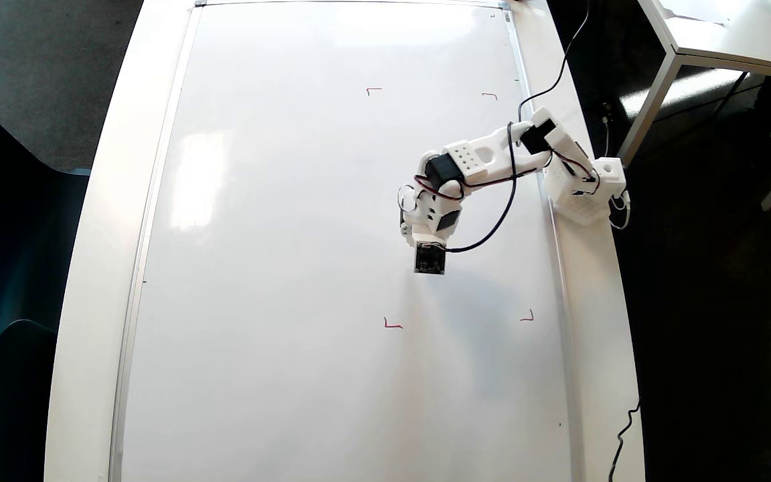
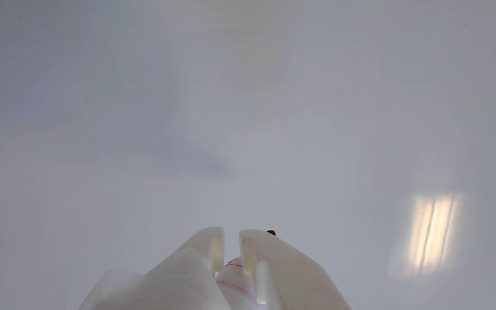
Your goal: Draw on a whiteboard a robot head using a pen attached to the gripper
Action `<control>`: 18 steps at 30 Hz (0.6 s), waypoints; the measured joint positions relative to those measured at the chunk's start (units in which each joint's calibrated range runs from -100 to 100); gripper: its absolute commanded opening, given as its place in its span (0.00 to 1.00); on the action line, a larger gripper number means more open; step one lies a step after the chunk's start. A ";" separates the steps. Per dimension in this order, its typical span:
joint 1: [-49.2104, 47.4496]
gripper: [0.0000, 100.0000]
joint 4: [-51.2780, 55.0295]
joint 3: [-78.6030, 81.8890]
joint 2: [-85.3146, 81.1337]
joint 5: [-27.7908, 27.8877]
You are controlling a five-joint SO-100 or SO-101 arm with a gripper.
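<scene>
Sat over the whiteboard (image 1: pixel 278 221), inside the field marked by four red corner ticks (image 1: pixel 392 325), nearer its lower half in the overhead view; pointed the end effector (image 1: pixel 419 226) down at the glossy panel. Kept both fingers pressed close together in the wrist view, end effector (image 2: pixel 230 242) pinching the pen (image 2: pixel 236 282), whose pale barrel with a pink band showed in the narrow gap; showed a small dark red speck just past one fingertip, possibly the nib, though could not tell for sure. Could not tell either whether the nib touched the surface. Showed no robot head yet: no red line anywhere between the ticks, so judged the drawing as not begun or barely begun. Lay flat on the white bench (image 1: pixel 101 221), filling nearly all of it, with the arm's base (image 1: pixel 586 194) at the right edge in the overhead view.

Called, by this reading, for a soft, vertical touchdown; for light, even pressure so the nib would glide and not skid or flex in the grip; for slow, steady strokes on the outline, kept well within the ticks; for a clean lift between separate shapes to avoid stray joining lines; for care that the black cable (image 1: pixel 492 227) did not drag across wet ink.
</scene>
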 measured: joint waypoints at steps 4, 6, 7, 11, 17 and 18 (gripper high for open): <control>0.45 0.01 0.00 -1.55 1.27 -0.69; -0.45 0.01 0.00 -2.47 1.95 -0.69; -0.83 0.01 0.00 -3.29 2.71 -0.69; -1.51 0.01 0.00 -5.94 5.25 -1.74; -1.43 0.01 0.00 -6.76 7.03 -2.22; -1.51 0.01 0.08 -6.76 7.03 -2.22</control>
